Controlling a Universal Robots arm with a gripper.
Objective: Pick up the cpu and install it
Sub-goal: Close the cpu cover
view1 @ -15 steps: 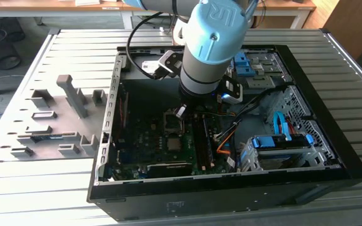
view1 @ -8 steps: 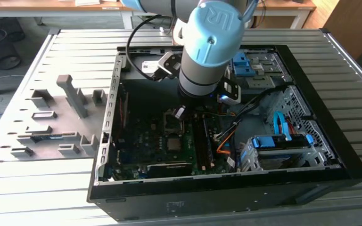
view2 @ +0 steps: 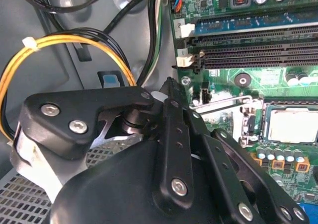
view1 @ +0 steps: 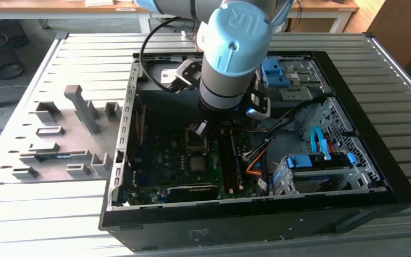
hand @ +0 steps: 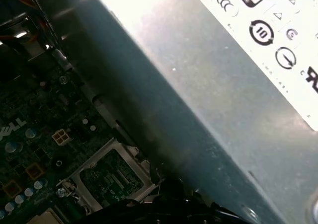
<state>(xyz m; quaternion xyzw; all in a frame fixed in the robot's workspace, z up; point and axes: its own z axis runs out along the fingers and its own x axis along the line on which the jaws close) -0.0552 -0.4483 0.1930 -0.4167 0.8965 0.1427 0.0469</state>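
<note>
Gleaming dull silver, the square cpu (view2: 292,125) lies flat.

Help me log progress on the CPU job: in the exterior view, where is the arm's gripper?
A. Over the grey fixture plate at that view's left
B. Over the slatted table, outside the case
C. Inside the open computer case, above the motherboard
C: the gripper hangs inside the open computer case, above the green motherboard, well apart from the grey fixture plate.
</note>
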